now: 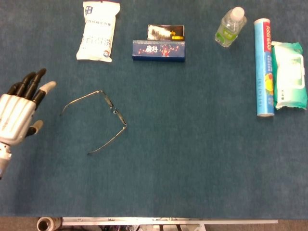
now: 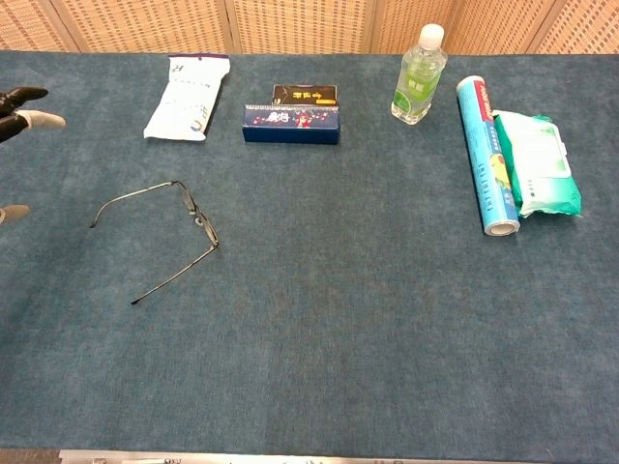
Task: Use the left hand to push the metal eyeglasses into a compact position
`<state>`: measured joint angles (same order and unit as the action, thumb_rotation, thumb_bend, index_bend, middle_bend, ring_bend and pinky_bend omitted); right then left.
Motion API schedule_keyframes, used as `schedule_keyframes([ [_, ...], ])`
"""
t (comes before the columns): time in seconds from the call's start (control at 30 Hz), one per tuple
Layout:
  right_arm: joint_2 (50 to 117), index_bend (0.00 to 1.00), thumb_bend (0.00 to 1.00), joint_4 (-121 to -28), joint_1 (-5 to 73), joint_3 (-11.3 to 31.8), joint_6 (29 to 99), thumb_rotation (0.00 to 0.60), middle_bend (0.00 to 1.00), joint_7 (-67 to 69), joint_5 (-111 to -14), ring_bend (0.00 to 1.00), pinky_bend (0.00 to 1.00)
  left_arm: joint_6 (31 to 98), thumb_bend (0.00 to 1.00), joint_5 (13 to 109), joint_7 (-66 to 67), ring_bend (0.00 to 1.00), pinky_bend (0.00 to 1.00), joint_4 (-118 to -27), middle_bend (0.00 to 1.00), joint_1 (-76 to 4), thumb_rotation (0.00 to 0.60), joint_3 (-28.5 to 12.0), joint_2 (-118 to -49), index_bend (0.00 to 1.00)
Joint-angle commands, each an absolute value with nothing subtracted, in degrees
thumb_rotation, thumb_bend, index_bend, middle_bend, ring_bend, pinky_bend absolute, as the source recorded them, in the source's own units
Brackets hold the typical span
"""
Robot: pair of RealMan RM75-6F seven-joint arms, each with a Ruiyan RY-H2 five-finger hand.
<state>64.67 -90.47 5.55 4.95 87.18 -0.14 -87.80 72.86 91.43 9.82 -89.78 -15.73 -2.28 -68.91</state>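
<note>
In the head view the left hand (image 1: 18, 115) is seen nearly whole at the left edge, palm down, fingers (image 1: 30, 85) extended and apart, nothing held. In the chest view only its fingertips (image 2: 24, 106) are shown at the left border. The right hand is not shown in either view.

The metal eyeglasses (image 1: 113, 111) are noted as thin-framed, lying flat on the blue table cloth (image 1: 192, 159) with both temple arms spread wide open toward the left. They are placed left of centre, to the right of the hand and apart from it; no contact is observed.
</note>
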Motion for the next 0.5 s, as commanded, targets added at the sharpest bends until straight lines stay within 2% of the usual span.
schedule_keyframes([
  [0.03, 64.59, 0.43, 0.28, -90.48, 5.58, 5.06, 87.12, 0.600, 0.35, -0.02, -87.63, 0.17, 0.39, 70.61, 0.14, 90.51, 11.81, 0.00, 0.15, -88.26, 0.00, -17.54, 0.600, -2.76, -70.51, 0.07],
  [0.27, 64.42, 0.43, 0.28, -90.58, 5.63, 5.40, 87.05, 0.600, 0.35, 0.24, -87.12, 0.17, 0.39, 66.96, 0.13, 89.32, 13.53, 0.00, 0.12, -87.47, 0.00, -20.19, 0.600, -2.68, -72.59, 0.06],
  [0.5, 64.13, 0.43, 0.28, -90.83, 5.55, 5.55, 87.25, 0.600, 0.35, 0.57, -87.04, 0.17, 0.39, 63.61, 0.13, 87.18, 16.05, 0.00, 0.12, -88.47, 0.00, -21.71, 0.600, -1.89, -73.47, 0.19],
])
